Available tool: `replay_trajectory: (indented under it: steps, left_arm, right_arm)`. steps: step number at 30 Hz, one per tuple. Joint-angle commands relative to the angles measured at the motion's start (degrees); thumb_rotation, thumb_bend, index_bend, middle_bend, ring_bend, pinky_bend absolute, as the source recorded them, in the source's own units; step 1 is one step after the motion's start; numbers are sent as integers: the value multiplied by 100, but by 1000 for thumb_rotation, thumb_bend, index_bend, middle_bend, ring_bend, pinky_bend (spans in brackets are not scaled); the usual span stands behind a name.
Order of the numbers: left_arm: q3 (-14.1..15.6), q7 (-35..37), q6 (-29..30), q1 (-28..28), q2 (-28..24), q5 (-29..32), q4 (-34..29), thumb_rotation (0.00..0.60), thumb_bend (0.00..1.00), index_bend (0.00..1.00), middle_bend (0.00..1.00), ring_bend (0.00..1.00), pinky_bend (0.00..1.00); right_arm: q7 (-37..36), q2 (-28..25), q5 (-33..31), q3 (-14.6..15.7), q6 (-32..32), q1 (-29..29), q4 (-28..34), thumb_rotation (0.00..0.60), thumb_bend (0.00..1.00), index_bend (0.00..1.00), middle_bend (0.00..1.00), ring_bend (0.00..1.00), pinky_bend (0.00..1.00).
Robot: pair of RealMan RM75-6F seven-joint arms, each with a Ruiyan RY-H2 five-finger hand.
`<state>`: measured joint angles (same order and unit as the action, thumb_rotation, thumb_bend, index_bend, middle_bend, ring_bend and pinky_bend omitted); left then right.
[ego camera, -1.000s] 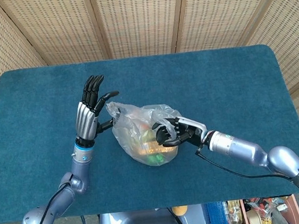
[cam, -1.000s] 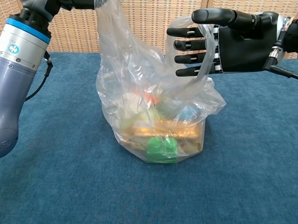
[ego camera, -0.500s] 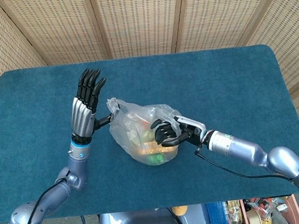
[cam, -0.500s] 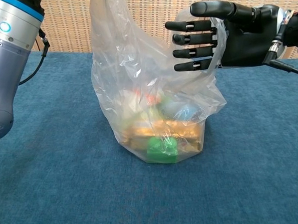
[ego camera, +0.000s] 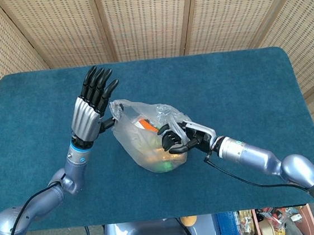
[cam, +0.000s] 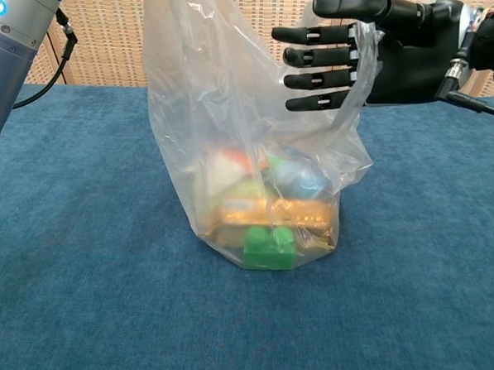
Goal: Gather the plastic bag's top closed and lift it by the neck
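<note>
Bag (ego camera: 151,140) of clear plastic stood near the middle of the blue surface (ego camera: 243,80), its base resting there, its top drawn upward on the left side. Left robot hand (ego camera: 93,105) stood upright just beside the bag's upper left edge, fingers (ego camera: 98,84) straight and apart; the thumb seemed to meet the film at that corner, which would explain the raised edge (a true pinch could not be confirmed from either view). Right robot hand (cam: 366,50) was at the bag's right side, fingers spread level with the film draped across them, nothing clamped. Judgement: each hand kept one side of the mouth up so the top could be gathered; the neck was not yet formed and the bag not yet lifted.

Hard to make out: contents showed through only as a green block (cam: 269,247), a golden packet (cam: 270,214), something orange and white, and something pale blue and something pale yellow-green. In the chest view the left hand was cut off above the frame, leaving only forearm.
</note>
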<state>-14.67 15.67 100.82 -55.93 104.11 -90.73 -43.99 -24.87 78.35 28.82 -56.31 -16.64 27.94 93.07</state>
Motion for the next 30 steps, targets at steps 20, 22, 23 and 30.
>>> replay_trajectory:
  steps: [20,22,23,30]
  left_arm:
    - [136,-751,-364,27,-358,-328,-1027,600,502,0,0,0,0]
    - [130,-787,-389,25,-361,-334,-1092,600,502,0,0,0,0]
    - [127,-807,-409,27,-362,-329,-1131,600,501,0,0,0,0]
    - [122,-980,-489,40,-366,-354,-1338,600,500,0,0,0,0]
  right_arm:
    - [-650,99,-182,-98,878,326,324,600,261,376,523,439,346]
    - [-670,103,-147,-35,971,354,353,600,261,381,523,440,346]
    - [-693,110,-143,-11,1015,364,367,600,261,386,523,442,346]
    - [-914,231,-191,11,1397,387,472,600,264,396,518,406,346]
